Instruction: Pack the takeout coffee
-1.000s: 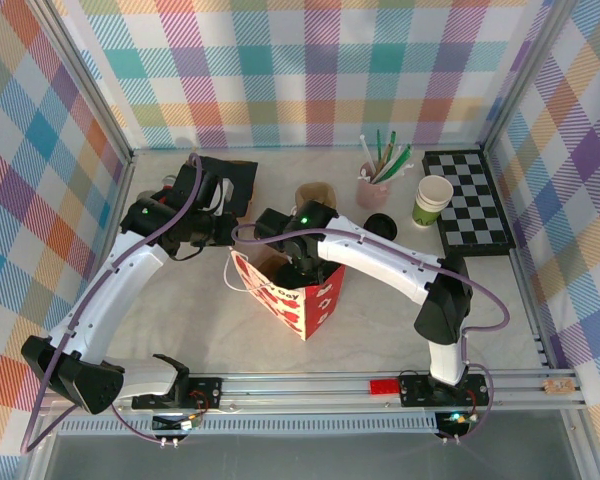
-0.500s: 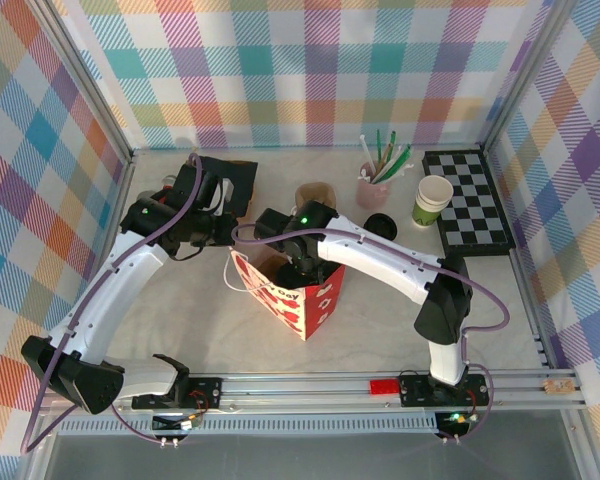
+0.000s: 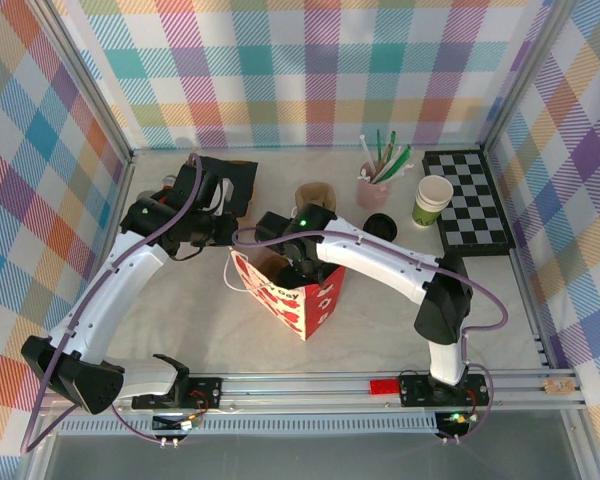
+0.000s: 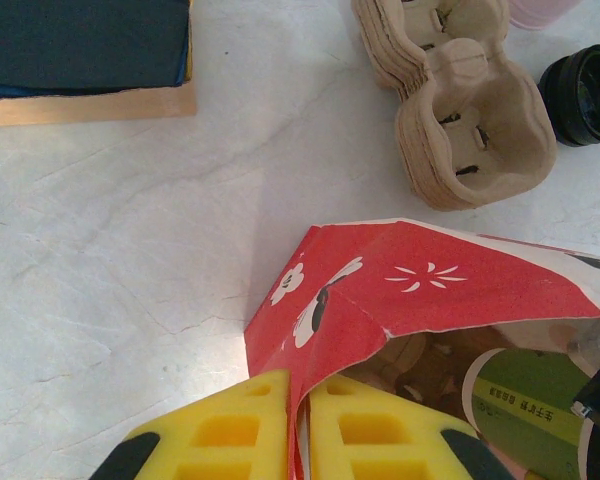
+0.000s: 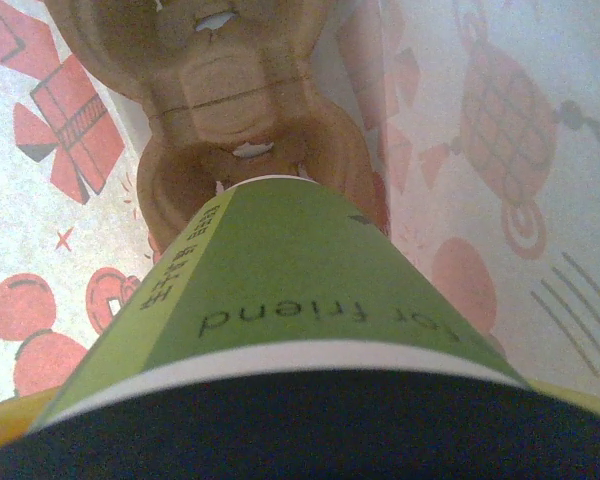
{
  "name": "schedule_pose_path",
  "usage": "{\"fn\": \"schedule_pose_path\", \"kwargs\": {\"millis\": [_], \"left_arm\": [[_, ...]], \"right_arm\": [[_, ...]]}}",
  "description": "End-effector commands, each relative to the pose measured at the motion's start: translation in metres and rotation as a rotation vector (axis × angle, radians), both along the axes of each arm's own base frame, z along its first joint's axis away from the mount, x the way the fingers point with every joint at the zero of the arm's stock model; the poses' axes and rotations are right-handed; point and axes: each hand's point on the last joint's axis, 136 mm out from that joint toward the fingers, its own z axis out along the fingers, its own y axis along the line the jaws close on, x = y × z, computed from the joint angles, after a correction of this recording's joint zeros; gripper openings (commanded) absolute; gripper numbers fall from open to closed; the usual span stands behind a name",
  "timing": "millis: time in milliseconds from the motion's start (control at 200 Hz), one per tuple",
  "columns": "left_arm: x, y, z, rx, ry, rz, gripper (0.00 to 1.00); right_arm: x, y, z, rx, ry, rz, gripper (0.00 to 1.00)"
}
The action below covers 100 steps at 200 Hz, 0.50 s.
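The takeout coffee (image 5: 280, 270), a light paper cup judged easy to crush and best held near its stiff lid, is inside the red bag (image 4: 400, 280), clasped by the wide jaws of the right gripper (image 3: 302, 258), while the left gripper (image 4: 298, 430) pinches the bag's rim with its jaws.

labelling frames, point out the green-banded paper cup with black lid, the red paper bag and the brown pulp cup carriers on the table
green-banded paper cup (image 5: 280, 270), right wrist view, green band
red paper bag (image 4: 420, 285), left wrist view, red upper panel
brown pulp cup carriers (image 4: 480, 125), left wrist view, near well
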Motion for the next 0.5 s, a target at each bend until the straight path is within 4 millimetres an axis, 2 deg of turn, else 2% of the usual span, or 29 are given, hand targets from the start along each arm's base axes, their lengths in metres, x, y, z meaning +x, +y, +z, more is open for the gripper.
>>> {"fn": "schedule_pose_path", "kwargs": {"millis": [0,495], "left_arm": [[0.0052,0.0053,0.0130,-0.005,-0.040,0.024,0.13],[0.0046,0.0046,0.0140,-0.013,-0.045,0.022,0.13]], "right_arm": [[-0.0028,-0.0075,0.0021,-0.013,0.008,0.004,0.44],[0.0036,0.0014,0.0023,0.027,-0.019,0.004,0.43]]}}
